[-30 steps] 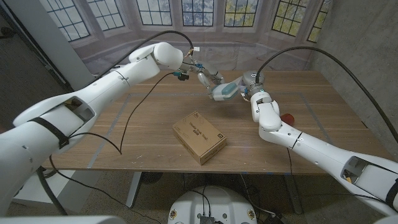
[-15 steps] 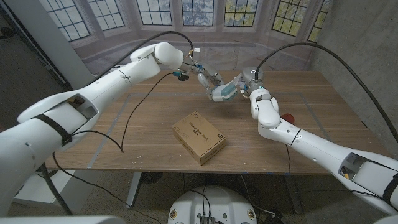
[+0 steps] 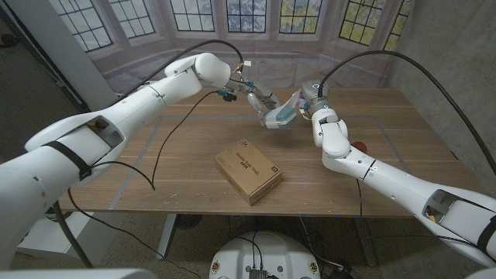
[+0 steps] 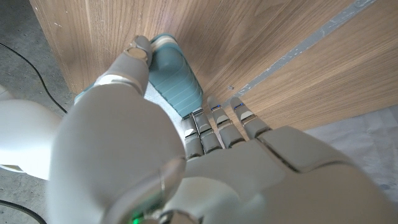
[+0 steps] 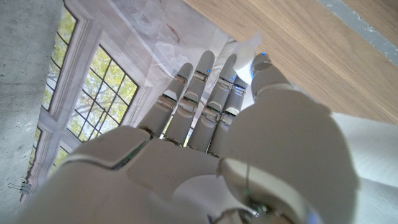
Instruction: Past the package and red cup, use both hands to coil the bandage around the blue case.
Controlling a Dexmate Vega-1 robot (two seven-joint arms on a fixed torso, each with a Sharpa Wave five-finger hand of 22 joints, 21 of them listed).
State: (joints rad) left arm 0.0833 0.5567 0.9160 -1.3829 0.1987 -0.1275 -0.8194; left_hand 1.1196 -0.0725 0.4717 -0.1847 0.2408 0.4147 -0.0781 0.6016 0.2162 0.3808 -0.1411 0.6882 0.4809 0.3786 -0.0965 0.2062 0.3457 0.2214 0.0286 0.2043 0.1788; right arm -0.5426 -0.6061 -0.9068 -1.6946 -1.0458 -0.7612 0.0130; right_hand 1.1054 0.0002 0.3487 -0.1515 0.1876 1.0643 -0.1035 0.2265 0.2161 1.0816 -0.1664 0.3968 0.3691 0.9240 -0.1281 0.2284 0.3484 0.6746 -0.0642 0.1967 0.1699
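Blue case gripped by left hand, right hand pinching white bandage: slack could unwind the coil.

1. This looks like a robot test room or lab, dressed as a stage set rather than a lived-in home.
2. The backdrop behind the counter is a printed sheet showing leaded bay windows and stone, its lower part creased.
3. A bare concrete wall stands at the right and a plain grey panel at the left.
4. Black cables trail across the wooden counter, which is marked with strips of tape.
5. The floor is grey and speckled.
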